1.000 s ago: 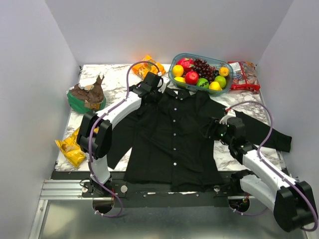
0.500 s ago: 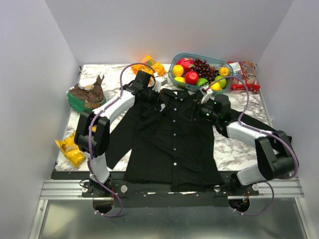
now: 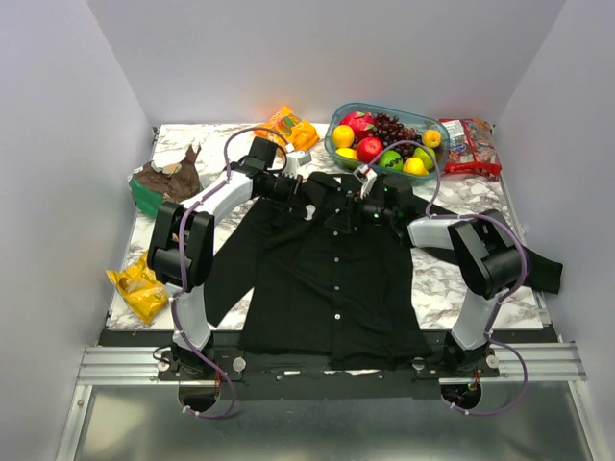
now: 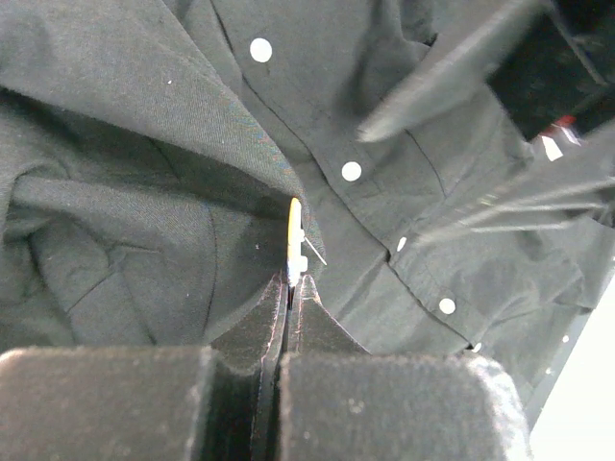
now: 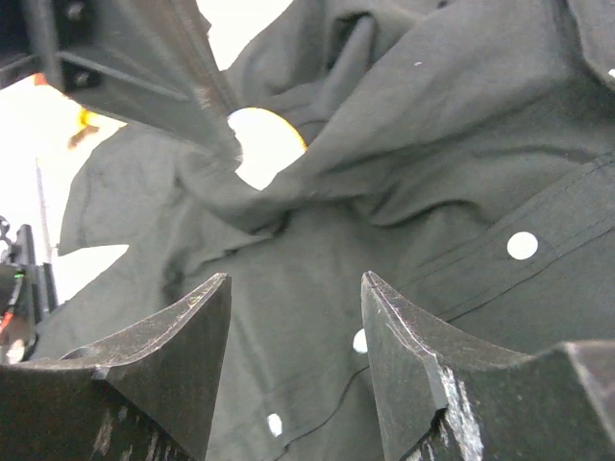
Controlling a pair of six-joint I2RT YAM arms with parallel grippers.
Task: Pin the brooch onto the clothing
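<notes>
The clothing (image 3: 332, 279) is a black button-up shirt spread flat on the marble table, collar at the far side. My left gripper (image 4: 293, 280) is shut on the brooch (image 4: 293, 230), a thin pale gold disc seen edge-on with its pin sticking out right, just above the bunched fabric (image 4: 144, 115) by the placket. From above, the brooch (image 3: 309, 212) shows as a pale dot left of the button row. My right gripper (image 5: 296, 279) is open, hovering over the shirt (image 5: 432, 144) and facing the brooch (image 5: 264, 144). From above, the right gripper (image 3: 344, 213) sits over the button row, just in front of the collar.
A clear tub of fruit (image 3: 332, 144) stands behind the collar, with an orange snack bag (image 3: 288, 125) to its left and a red packet (image 3: 468, 146) to its right. A green bowl (image 3: 154, 200) holding a brown thing and a yellow packet (image 3: 137, 288) lie on the left side.
My right arm has swung from the shirt's right sleeve across to the collar area, close to the left gripper. The left gripper shifted slightly and the brooch now shows over the left chest.
</notes>
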